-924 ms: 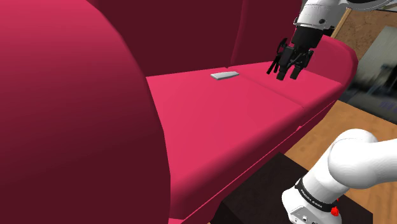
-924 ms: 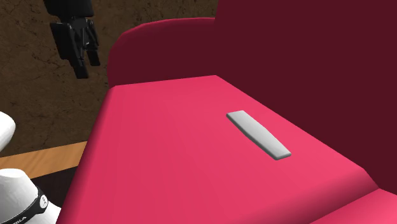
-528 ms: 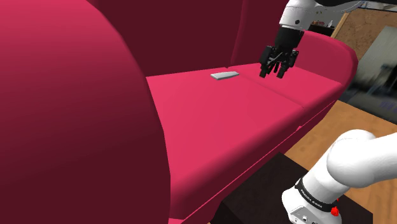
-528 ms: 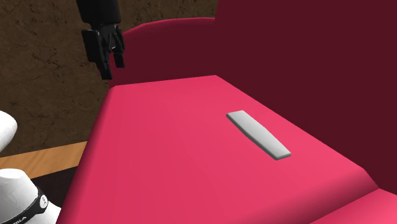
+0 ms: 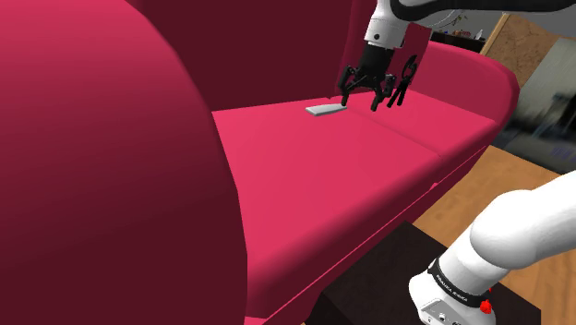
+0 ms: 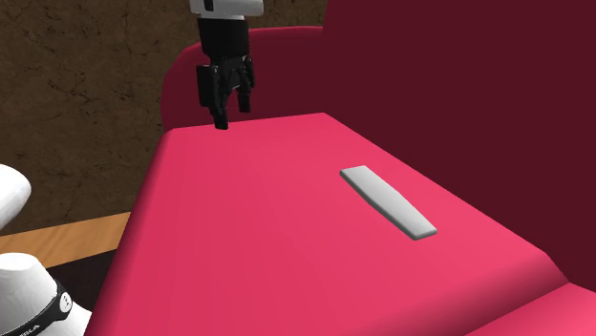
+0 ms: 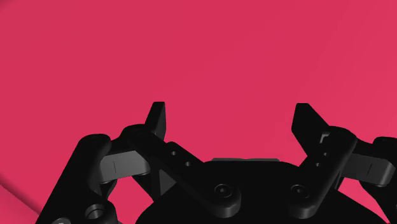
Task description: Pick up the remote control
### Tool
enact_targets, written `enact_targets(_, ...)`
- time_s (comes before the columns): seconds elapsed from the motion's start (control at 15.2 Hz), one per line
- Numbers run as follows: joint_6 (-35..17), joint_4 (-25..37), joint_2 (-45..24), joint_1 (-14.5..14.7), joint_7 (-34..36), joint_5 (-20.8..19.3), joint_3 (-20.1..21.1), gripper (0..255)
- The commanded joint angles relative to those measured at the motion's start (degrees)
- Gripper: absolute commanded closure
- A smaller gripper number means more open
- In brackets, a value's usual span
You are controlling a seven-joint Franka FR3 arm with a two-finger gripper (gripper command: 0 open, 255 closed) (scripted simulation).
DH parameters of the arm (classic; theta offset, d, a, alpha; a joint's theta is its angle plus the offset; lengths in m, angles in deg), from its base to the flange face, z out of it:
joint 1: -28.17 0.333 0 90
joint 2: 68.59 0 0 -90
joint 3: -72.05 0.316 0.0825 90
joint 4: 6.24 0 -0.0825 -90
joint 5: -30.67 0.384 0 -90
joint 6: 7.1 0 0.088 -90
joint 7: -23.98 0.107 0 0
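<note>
Crimson sofa (image 5: 323, 185) cushions spread beneath the white arm (image 5: 391, 20). The black hand (image 5: 358, 102) hangs just above the seat, its fingers spread apart and gripping nothing. The grey remote (image 6: 387, 201) lies flat on the seat near the hand, off to one side and untouched.
</note>
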Motion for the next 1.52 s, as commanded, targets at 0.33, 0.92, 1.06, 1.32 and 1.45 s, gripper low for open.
enact_targets(0.33, -4.2, 10.5, -14.3, -3.3, 15.1, -2.0, 1.2, 0)
enact_targets(0.92, -5.3, 26.6, -31.4, -6.0, 31.9, -4.9, -1.2, 0)
enact_targets(1.06, -5.1, 30.4, -34.9, -6.5, 35.2, -5.2, -2.2, 0)
enact_targets(1.32, -4.1, 38.3, -41.8, -7.7, 41.3, -5.4, -4.3, 0)
enact_targets(1.45, -3.5, 41.5, -44.5, -8.2, 43.6, -5.4, -5.2, 0)
